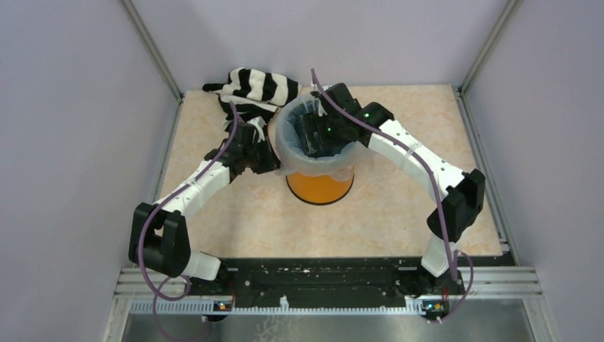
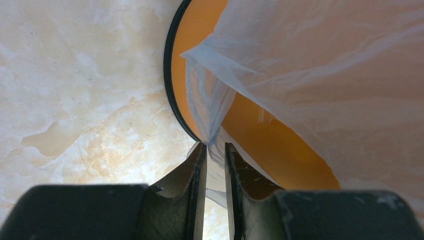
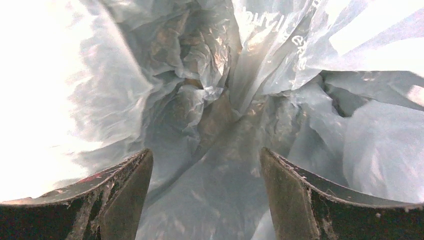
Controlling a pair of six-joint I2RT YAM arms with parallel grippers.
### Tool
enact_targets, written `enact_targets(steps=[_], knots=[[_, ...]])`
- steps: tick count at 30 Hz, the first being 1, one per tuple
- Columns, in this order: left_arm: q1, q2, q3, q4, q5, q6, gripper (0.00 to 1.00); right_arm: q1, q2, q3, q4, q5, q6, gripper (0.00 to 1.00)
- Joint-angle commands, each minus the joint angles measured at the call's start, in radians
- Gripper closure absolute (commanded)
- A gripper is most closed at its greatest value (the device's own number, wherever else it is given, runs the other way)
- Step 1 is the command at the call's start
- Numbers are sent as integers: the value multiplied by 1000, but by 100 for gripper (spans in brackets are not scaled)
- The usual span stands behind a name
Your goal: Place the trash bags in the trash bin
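Overhead view of two robot arms meeting at an orange trash bin (image 1: 319,187) near the middle of a pale marbled table (image 1: 399,206). A thin, light-blue trash bag (image 1: 288,137) lines the bin, its top edge folded outward over the rim like a collar.

The left gripper (image 2: 215,146) sits low against the outside of the bin. Its jaws are nearly together, pinching a twisted strand of the bag film right at its fingertips. Just ahead of those tips rises the bin's orange wall with its black edge. The draped film hangs above and to the gripper's right. This pinch appears meant to anchor the collar, so the bag does not slide in while the other arm works.

The right gripper (image 3: 205,155) reaches down into the bin's mouth. Its jaws stand wide apart and grip nothing. Crinkled blue film surrounds the fingers on every side, with white lettering above and to the right. Straight ahead, between the fingers, the film funnels into a dark, bunched hollow. The spread fingers seem placed to press the loose plastic down and outward against the bin's inside.

A black-and-white striped cloth (image 1: 256,89) lies beyond the left gripper, apart from the bin.

Judging by this, the bag is mostly seated, with its bottom folds not yet pushed flat.
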Motion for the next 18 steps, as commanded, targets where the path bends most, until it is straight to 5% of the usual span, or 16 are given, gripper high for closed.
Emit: enact_targets(steps=[1, 11, 18], knots=[[-4, 22, 48, 30, -12, 0, 74, -8, -125, 51, 48, -26, 18, 20], [-5, 35, 44, 32, -21, -2, 74, -47, -310, -13, 50, 253, -11, 9], [-6, 63, 40, 46, -27, -4, 76, -237, -381, -250, 167, 88, 2, 2]])
